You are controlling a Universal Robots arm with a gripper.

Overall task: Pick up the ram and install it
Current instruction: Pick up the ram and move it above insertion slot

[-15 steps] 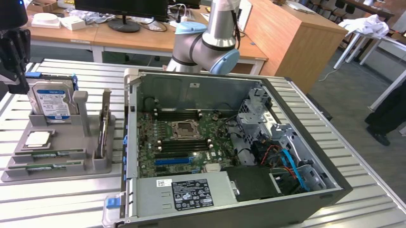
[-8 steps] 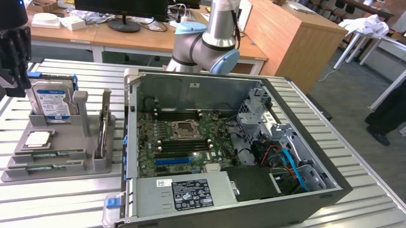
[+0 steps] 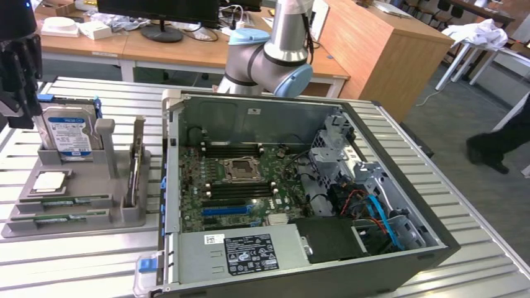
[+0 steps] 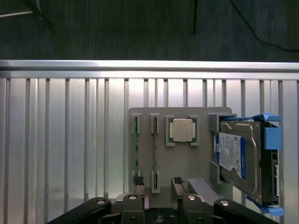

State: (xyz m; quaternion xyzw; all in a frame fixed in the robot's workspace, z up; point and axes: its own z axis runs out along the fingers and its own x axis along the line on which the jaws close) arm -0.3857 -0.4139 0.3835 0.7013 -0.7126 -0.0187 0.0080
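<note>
A: Gripper (image 4: pixel 159 186) status?
B: Fingers (image 4: pixel 180 191) spread, holding nothing, high above the gray holder (image 3: pixel 83 228).
A: RAM location?
B: Both RAM sticks (image 3: pixel 64 203) lie in holder slots, beside the processor (image 3: pixel 48 180).

A lab: wooden desks (image 3: pixel 174 53), a monitor (image 3: pixel 157 9), an opened computer (image 3: pixel 248 118) on a slatted bench (image 3: pixel 74 267).

Slatted metal table (image 3: pixel 74 264). On it, exterior view's left: grey plastic holder tray (image 3: pixel 83 227). Blue-and-white labelled hard drive (image 3: pixel 66 131) upright at tray's far end. Square silver processor chip (image 3: pixel 49 181) flat, nearer. Open black computer case (image 3: pixel 248 115) just beside tray, right; green motherboard (image 3: pixel 223 186) exposed.
</note>
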